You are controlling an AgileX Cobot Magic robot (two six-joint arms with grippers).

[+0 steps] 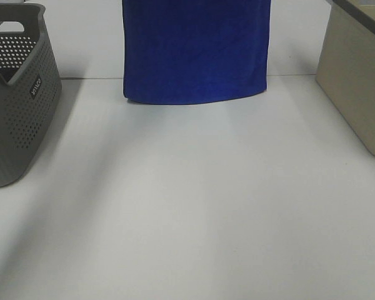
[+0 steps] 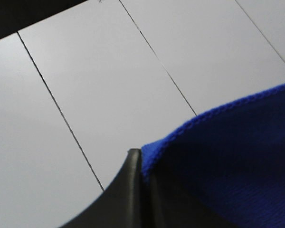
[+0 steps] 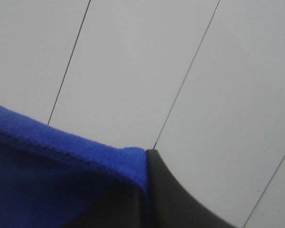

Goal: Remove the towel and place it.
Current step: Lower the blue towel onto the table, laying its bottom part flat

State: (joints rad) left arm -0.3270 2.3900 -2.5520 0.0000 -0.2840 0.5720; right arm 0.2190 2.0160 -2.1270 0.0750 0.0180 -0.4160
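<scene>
Grey basket (image 1: 15,100) left, towel (image 1: 197,50) hanging centre-back with hem near table (image 1: 194,206), beige bin (image 1: 356,81) right.
Left gripper (image 2: 141,164) pinched closed on one towel corner; right gripper (image 3: 145,161) likewise on the other. Best practice: both corners level, cloth taut, hem lowered first to avoid bunching. Small label (image 1: 35,86) on basket wall, lettering unreadable.

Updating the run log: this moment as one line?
towel: hanging spread | left fingers: shut on corner | right fingers: shut on corner | grey basket: left
</scene>
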